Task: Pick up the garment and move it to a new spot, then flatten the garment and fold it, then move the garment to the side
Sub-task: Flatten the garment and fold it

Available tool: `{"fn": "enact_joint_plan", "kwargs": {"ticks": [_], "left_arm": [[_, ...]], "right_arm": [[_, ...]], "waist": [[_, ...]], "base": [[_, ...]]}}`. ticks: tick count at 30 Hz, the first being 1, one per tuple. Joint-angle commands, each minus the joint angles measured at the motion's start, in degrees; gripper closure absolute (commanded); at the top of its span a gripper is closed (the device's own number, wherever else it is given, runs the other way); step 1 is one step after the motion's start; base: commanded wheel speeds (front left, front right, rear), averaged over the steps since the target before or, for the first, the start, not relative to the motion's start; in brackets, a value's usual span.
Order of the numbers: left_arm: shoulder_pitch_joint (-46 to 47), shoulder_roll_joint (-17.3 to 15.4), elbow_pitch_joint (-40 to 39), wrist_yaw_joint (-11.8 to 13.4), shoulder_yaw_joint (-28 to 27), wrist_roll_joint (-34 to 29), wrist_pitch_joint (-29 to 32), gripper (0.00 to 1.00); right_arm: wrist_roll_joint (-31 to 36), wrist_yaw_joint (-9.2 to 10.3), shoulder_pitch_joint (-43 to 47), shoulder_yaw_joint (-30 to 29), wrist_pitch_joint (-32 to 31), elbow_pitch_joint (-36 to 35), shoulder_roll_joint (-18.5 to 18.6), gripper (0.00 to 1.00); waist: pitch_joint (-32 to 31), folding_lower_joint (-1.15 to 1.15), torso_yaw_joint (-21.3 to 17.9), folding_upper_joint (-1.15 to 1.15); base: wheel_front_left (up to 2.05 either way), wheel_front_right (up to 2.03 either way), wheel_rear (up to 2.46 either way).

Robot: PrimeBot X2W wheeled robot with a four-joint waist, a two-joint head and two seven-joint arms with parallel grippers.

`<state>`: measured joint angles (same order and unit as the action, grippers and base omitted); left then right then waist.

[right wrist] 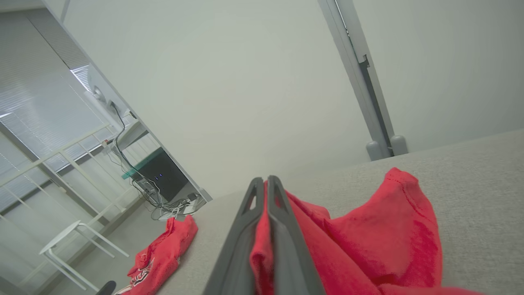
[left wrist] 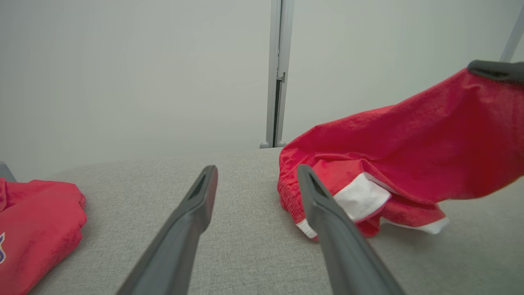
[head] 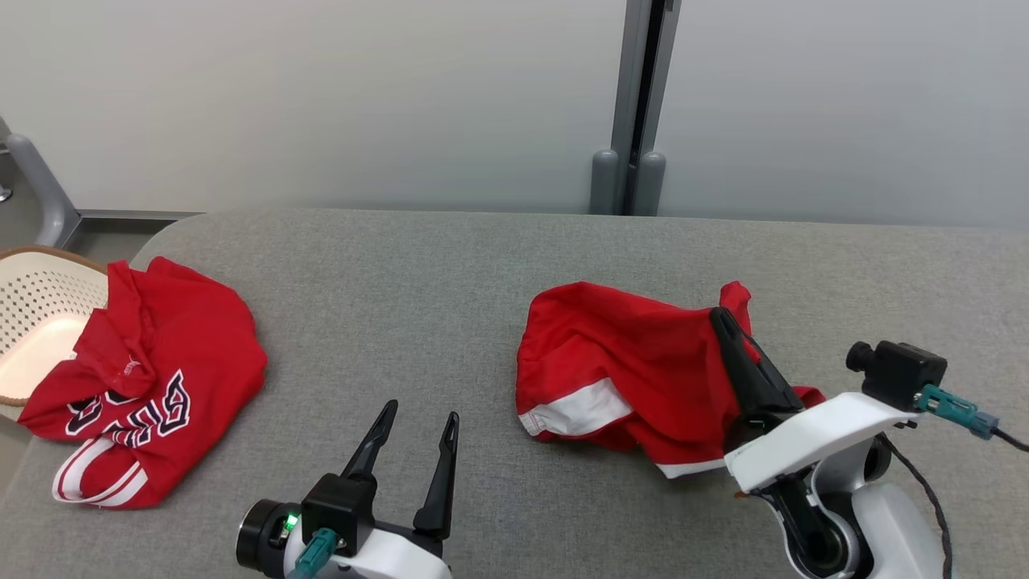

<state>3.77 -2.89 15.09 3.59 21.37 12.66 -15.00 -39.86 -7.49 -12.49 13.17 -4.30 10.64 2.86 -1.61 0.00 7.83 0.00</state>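
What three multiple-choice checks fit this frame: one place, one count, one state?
1. Where is the basket?
A. Off the table's left end, by the lettered red top
B. On the table's right end
C. Between the claws

2. How many red garments are on the table?
A. One
B. Two
C. Three

3. The right claw is:
A. Open above the table
B. Shut on the red shorts
C. Shut on nothing

Key: 1 A, the top overlaps the basket's rim at the left end; 2 B, the top and the shorts; 3 B, the right wrist view shows red cloth pinched in it.
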Motion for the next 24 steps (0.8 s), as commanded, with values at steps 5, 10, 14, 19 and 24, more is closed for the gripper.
{"fn": "enact_joint_plan", "kwargs": {"ticks": [5,10,14,19,24], "left_arm": [[-1.18,-0.13,0.04,0.13,0.43,0.25,-0.27,0.00],[-0.14,-0.12,1.02,0.53,1.58,-3.07,-0.22,0.00],[0.76,-0.13,1.47,-0.43,2.48,-3.59,-0.21,0.00],[2.06,-0.09,1.64,-0.94,2.80,-3.67,-0.21,0.00],[3.15,-0.09,1.81,-1.36,3.12,-3.50,-0.21,0.00]], "right_arm": [[-10.29,0.00,-0.23,-3.64,-2.74,0.76,0.11,1.00],[-11.82,-0.01,-6.15,-12.10,-3.80,15.31,0.05,1.00],[-9.53,-0.01,-13.33,-19.09,-3.09,29.11,0.05,1.00],[-6.05,-0.01,-21.78,-26.70,-2.45,40.94,0.63,1.00],[4.57,0.00,-25.29,-24.18,2.45,45.84,4.32,0.76]], "waist": [[-0.35,0.00,-0.44,0.00],[1.49,0.00,0.24,0.00],[3.34,0.00,1.93,0.00],[5.73,0.00,3.82,0.00],[7.61,0.00,5.08,0.00]], "base": [[0.00,0.00,0.00],[0.00,0.00,0.00],[0.00,0.00,0.00],[0.00,0.00,0.00],[0.00,0.00,0.00]]}}
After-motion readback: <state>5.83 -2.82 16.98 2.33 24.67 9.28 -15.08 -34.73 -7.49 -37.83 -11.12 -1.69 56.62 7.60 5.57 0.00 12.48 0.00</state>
